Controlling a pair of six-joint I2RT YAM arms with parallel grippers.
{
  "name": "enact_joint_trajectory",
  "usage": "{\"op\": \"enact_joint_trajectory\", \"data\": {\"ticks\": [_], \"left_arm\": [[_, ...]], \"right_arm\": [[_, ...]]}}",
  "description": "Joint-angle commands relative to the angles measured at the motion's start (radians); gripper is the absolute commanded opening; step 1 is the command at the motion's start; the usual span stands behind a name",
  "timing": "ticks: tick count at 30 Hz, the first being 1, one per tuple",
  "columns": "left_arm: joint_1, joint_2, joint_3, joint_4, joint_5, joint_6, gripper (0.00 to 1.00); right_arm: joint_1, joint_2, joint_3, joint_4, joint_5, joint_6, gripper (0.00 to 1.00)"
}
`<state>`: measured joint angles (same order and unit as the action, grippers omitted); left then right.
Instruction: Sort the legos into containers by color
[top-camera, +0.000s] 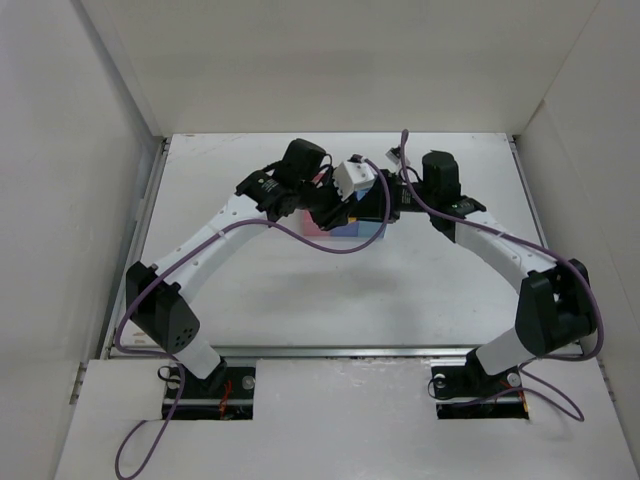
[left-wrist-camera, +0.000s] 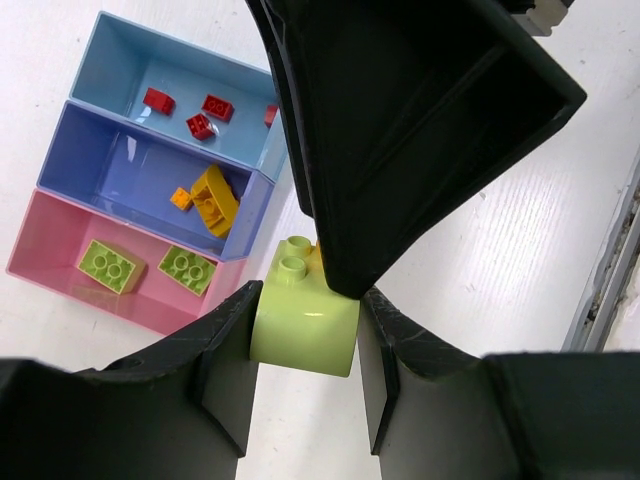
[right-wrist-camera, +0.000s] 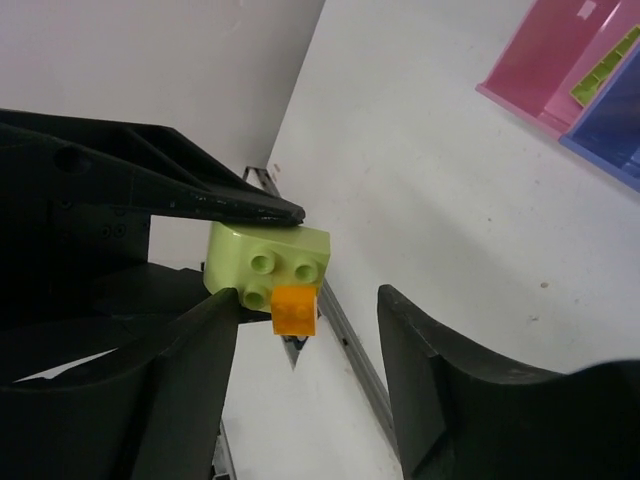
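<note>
Left arm (top-camera: 215, 225) and right arm (top-camera: 495, 240): both stretched forward and angled inward, elbows out, wrists nearly meeting at the centre. Left claw (left-wrist-camera: 305, 345): jaws clamped on the two sides of a lime brick (left-wrist-camera: 305, 325). Right claw (right-wrist-camera: 305, 315): jaws standing apart, close up against the left claw's fingers (right-wrist-camera: 180, 190).

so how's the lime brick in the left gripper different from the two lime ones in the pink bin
The held lime brick is pinched in the left gripper; the two binned bricks lie loose in the pink bin. The held one has an orange piece stuck to it; the binned ones are bare. All are lime green.
</note>
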<state>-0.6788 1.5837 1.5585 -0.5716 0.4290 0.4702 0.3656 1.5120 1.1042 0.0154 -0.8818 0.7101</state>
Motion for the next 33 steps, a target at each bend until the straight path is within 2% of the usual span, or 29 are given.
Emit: {"op": "enact_joint_trajectory", "data": {"ticks": [1,3,6,9,10,11,12,13,24,29,33], "left_arm": [[-0.002,-0.024,0.034,0.062,0.004,0.016,0.00],[-0.002,-0.024,0.034,0.062,-0.006,0.016,0.00],[-0.002,-0.024,0.025,0.062,-0.006,0.025,0.00],[-0.002,-0.024,0.025,0.053,-0.006,0.025,0.00],[-0.002,-0.024,0.025,0.053,-0.015,0.034,0.00],[-0.002,-0.024,0.015,0.053,-0.024,0.035,0.00],[-0.002,-0.024,0.015,0.053,-0.024,0.035,0.00],[-0.002,-0.033,0.015,0.053,-0.024,0.044,0.00],[0.033,-0.042,0.006,0.044,0.016,0.031,0.00],[0.033,-0.042,0.008,0.035,0.025,0.041,0.00],[0.033,-0.042,0.017,0.035,0.034,0.041,0.00]], "right_arm": [[0.003,-0.018,-0.018,0.026,-0.036,-0.009,0.63],[0.003,-0.027,-0.018,0.026,-0.036,-0.009,0.63],[0.003,-0.027,-0.027,0.026,-0.045,-0.009,0.50],[0.003,-0.027,-0.027,0.026,-0.045,-0.009,0.44],[0.003,-0.027,-0.027,0.026,-0.045,-0.018,0.47],[-0.007,-0.027,-0.027,0.026,-0.055,-0.018,0.60],[-0.007,-0.027,-0.027,0.026,-0.055,-0.018,0.60],[-0.007,-0.036,-0.039,0.026,-0.055,-0.018,0.64],[-0.037,-0.078,-0.061,0.026,-0.055,-0.027,0.61],[-0.037,-0.058,-0.011,0.026,-0.065,-0.027,0.64],[-0.037,-0.035,0.039,0.026,-0.075,-0.027,0.62]]}}
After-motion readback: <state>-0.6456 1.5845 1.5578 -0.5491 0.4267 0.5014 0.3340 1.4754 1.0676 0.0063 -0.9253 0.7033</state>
